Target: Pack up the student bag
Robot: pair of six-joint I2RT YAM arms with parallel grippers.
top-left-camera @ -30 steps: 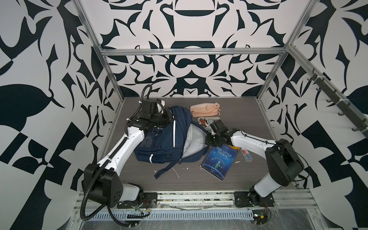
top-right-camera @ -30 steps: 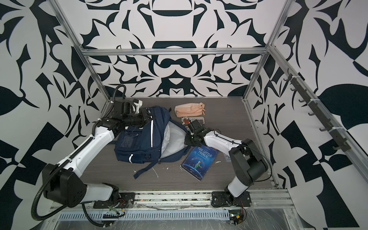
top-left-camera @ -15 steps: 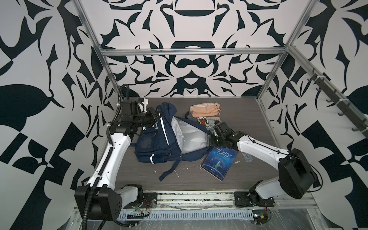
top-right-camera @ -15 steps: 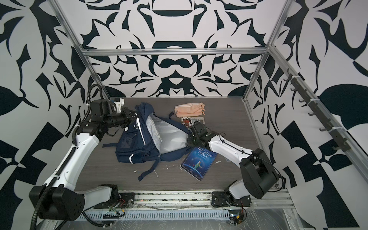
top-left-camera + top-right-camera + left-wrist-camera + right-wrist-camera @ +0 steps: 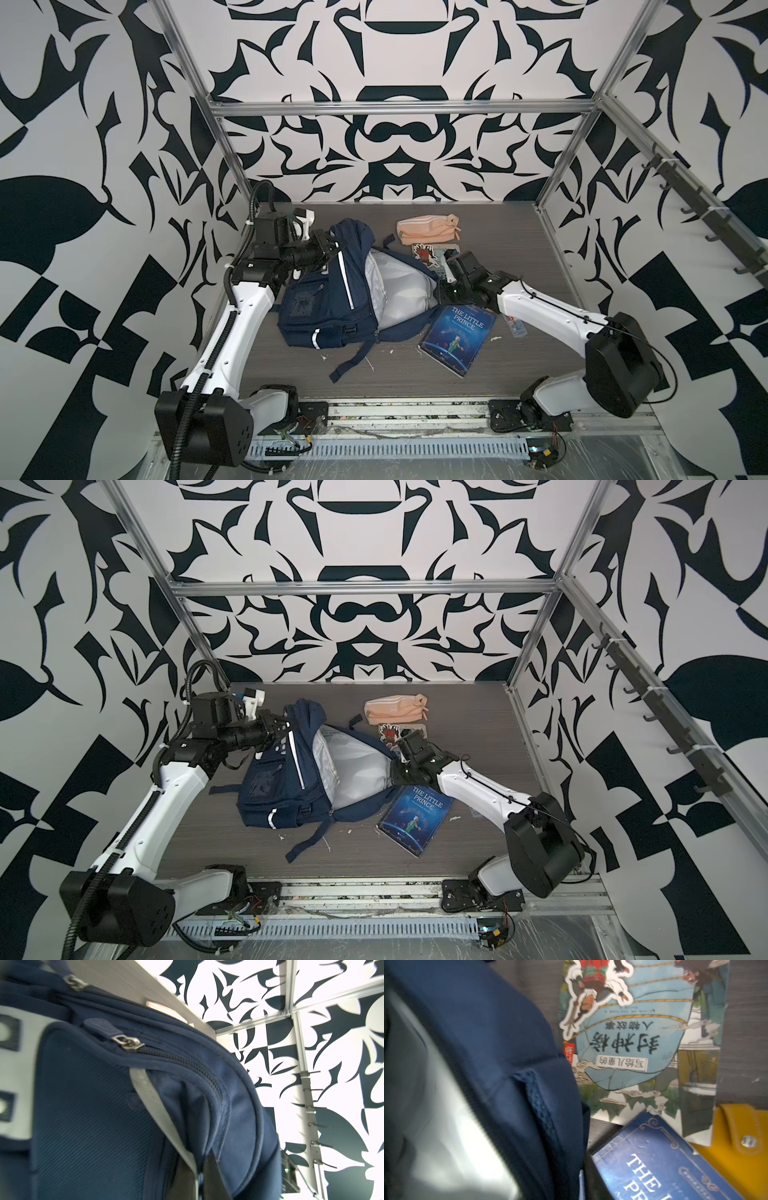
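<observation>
The student bag [image 5: 324, 299] [image 5: 282, 787] lies on the table, navy with white stripes. Its main compartment gapes and shows the grey lining [image 5: 399, 286]. My left gripper [image 5: 332, 249] [image 5: 286, 729] is shut on the bag's top flap beside a white stripe, and in the left wrist view its fingers [image 5: 200, 1159] pinch that fabric. My right gripper [image 5: 442, 293] [image 5: 395, 771] sits at the right corner of the bag's mouth. The right wrist view shows only one dark finger [image 5: 593, 1178] against the navy rim [image 5: 508, 1064], so its jaw state is unclear.
A blue "The Little Prince" book [image 5: 459, 336] [image 5: 664, 1167] lies just right of the bag. A peach pouch [image 5: 428, 228] and an illustrated picture book [image 5: 432, 255] [image 5: 633, 1043] lie behind it. A yellow case [image 5: 737, 1136] and a small tube [image 5: 515, 326] lie under my right arm.
My left gripper has drawn the bag's top flap to the left, and the main compartment has spread wide open. My right gripper has stayed at the mouth's right corner.
</observation>
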